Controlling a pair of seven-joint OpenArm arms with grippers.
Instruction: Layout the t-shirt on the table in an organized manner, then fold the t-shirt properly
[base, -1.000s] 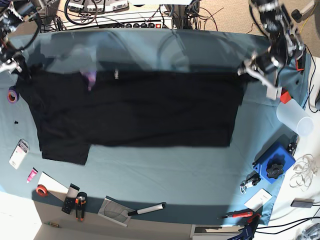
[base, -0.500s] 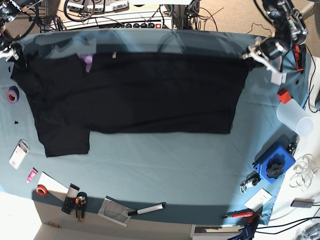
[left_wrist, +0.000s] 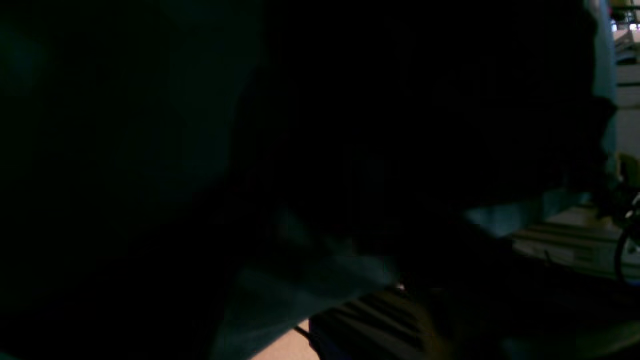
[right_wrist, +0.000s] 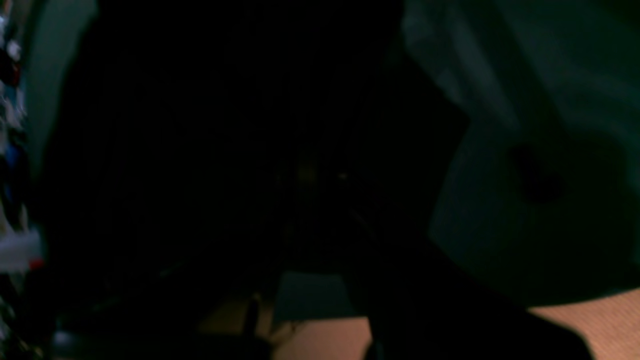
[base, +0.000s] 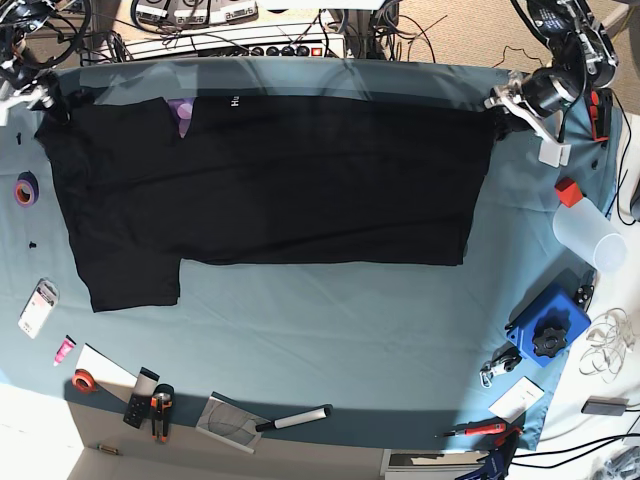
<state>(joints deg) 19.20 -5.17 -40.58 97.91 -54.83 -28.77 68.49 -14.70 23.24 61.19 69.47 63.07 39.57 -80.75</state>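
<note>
Base view: we see the t-shirt (base: 270, 180) spread flat across the far half of the table (base: 350, 340), its long edge running from nine to three o'clock and one sleeve hanging toward seven o'clock. Our left gripper (base: 500, 100) sits at the two o'clock corner and our right gripper (base: 38, 97) at ten o'clock, placed, we judge, to draw the cloth taut. The right still grips, but we cannot tell whether the left has let go; both wrist views are dark.
</note>
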